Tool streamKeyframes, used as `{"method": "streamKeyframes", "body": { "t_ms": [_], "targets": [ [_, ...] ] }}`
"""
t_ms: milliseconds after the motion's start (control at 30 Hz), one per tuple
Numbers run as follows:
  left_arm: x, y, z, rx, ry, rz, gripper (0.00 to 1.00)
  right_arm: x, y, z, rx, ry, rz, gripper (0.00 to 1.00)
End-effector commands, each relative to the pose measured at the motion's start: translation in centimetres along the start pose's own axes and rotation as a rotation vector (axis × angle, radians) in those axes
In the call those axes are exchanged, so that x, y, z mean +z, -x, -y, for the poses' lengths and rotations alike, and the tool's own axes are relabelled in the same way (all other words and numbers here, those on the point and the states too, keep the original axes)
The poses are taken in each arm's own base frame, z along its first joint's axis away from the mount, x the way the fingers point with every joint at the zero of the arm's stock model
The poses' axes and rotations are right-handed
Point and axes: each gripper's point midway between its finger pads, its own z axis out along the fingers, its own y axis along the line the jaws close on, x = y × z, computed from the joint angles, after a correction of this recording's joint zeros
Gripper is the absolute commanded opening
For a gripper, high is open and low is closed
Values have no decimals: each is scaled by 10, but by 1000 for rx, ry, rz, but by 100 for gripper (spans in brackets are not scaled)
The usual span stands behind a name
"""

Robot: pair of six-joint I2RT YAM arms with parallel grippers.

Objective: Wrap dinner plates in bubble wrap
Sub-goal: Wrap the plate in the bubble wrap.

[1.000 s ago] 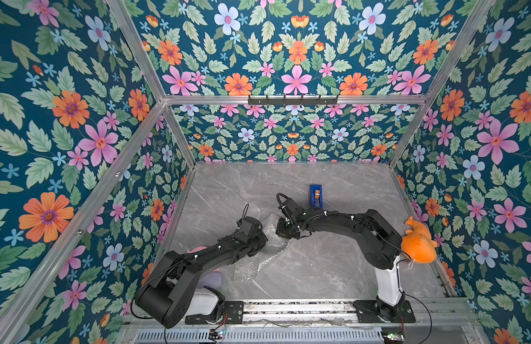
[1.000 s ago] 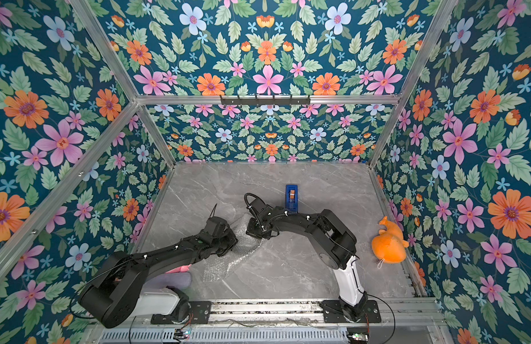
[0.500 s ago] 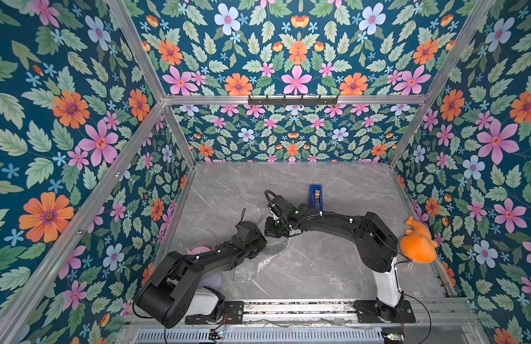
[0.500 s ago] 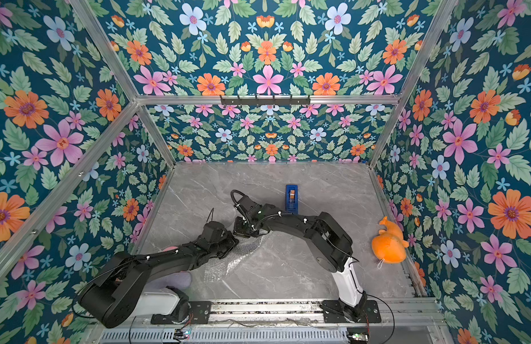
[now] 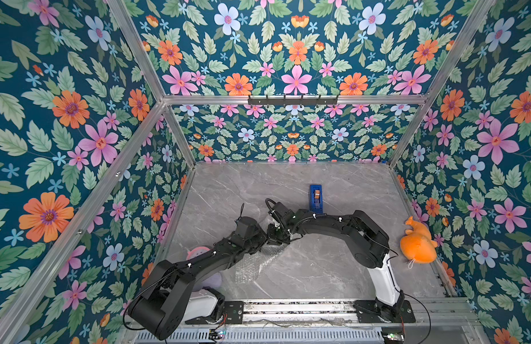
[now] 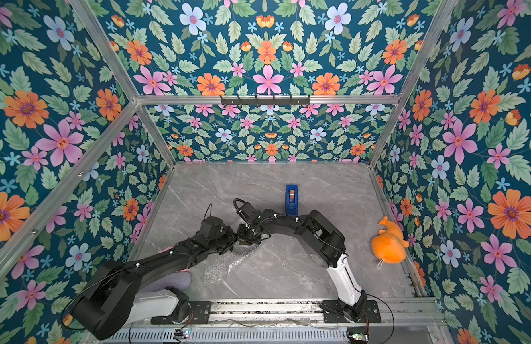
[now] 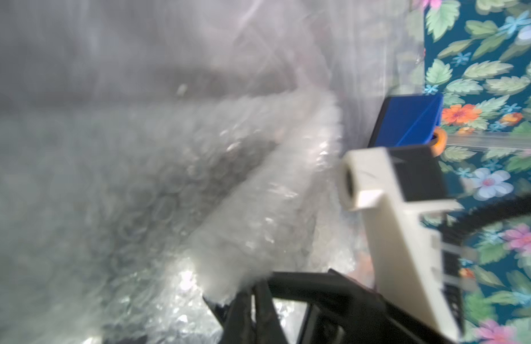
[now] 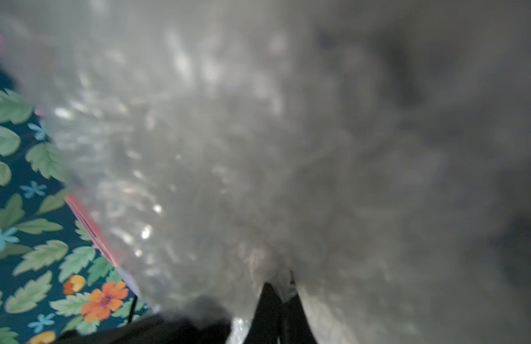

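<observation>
- The left gripper (image 7: 254, 300) has its fingers pressed together, and a fold of the bubble wrap (image 5: 254, 266) seems to run in between them. I judge it is pinching the film.
- In both top views the bubble wrap lies crumpled on the grey table (image 5: 318, 268), from under the two grippers toward the front edge. It looks very light, soft and without stiffness, so it will sag and follow any pull. Its surface is probably slippery, so the best hold is a pinch on an edge or on a doubled fold.
- I cannot clearly see the plate. In the left wrist view there is only a dark shade behind the film, which may be the plate. It is stiff, glossy and can break, so it is better to take it at the rim.
- The right gripper (image 8: 277, 297) is just beside the left one, also pressed together, with film coming out between its fingers.
</observation>
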Motion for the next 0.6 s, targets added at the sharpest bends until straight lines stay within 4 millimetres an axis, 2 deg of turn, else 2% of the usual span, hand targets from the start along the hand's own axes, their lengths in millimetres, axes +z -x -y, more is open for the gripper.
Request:
{"method": "streamKeyframes", "body": {
  "t_ms": [0,67,167,300,467,567],
  "targets": [
    [-8,17,23,43,4,49,3,2,-7,23,35,-93,-9,0],
    [-5,19,25,49,23,49,0,3,-7,23,43,-93,-6,0],
    [11,9,13,32,44,-11,0,3,-6,23,53,-85,4,0],
    [26,-4,-15,-8,92,-61,0,2,-5,20,65,-56,19,0],
    [27,-1,-43,-27,150,-56,0,-5,-1,8,44,-15,40,0],
    [26,7,-56,-18,187,-46,0,-21,1,-11,-8,23,55,21]
  ]
}}
